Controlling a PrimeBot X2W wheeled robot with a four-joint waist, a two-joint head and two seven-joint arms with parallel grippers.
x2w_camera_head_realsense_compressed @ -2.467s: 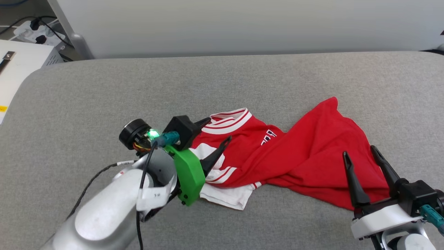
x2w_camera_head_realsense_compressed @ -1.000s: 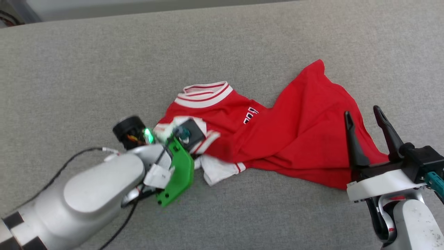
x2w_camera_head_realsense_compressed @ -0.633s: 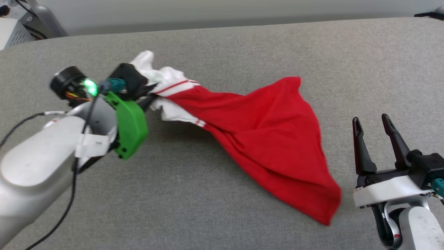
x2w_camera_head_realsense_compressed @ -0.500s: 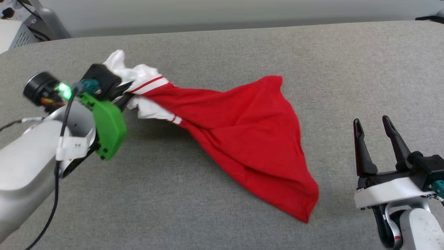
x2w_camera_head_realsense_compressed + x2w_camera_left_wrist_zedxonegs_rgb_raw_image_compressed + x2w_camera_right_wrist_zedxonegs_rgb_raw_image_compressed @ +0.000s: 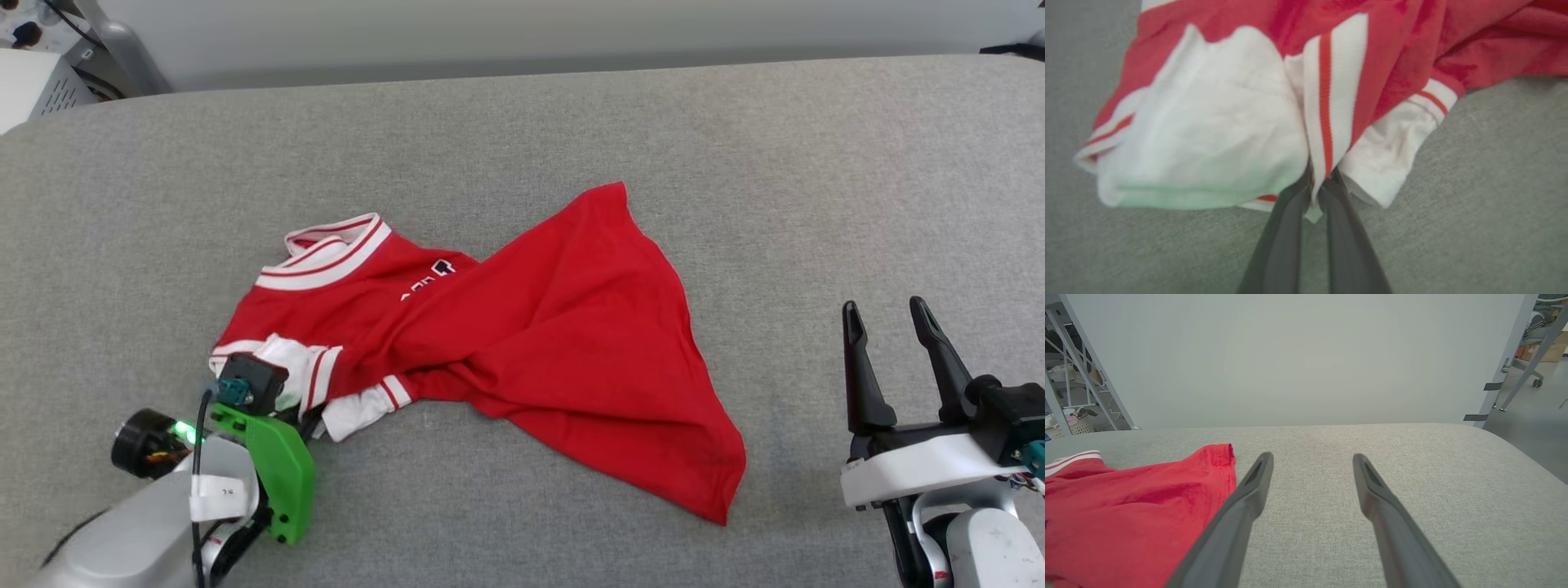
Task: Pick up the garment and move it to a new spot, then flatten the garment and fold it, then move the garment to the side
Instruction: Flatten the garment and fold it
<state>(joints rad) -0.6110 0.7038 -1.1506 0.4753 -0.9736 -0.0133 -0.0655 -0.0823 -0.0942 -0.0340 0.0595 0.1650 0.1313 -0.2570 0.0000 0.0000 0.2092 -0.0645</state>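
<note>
Left hand [image 5: 1322, 181] at 7 o'clock is clamped on a sleeve edge of the soft red T-shirt with white sleeves [image 5: 555, 343]. Right hand [image 5: 884, 306] at 4 o'clock is spread wide, holding nothing. Shirt lies rumpled mid grey fabric-covered desk [image 5: 522, 122], collar [image 5: 326, 257] toward 11.

Wide grey woven padded surface [image 5: 522, 114] underneath, rounded at the far corners, plain pale wall [image 5: 1298, 355] right behind. Far left: white vented box [image 5: 33, 90] beside a grey metal leg [image 5: 122, 47], slanted metal frame [image 5: 1096, 363] and pale basket [image 5: 1069, 425] in the right wrist view. Far right: wheeled chair base [image 5: 1528, 370] and cardboard boxes [image 5: 1553, 353] on grey floor [image 5: 1531, 428].
</note>
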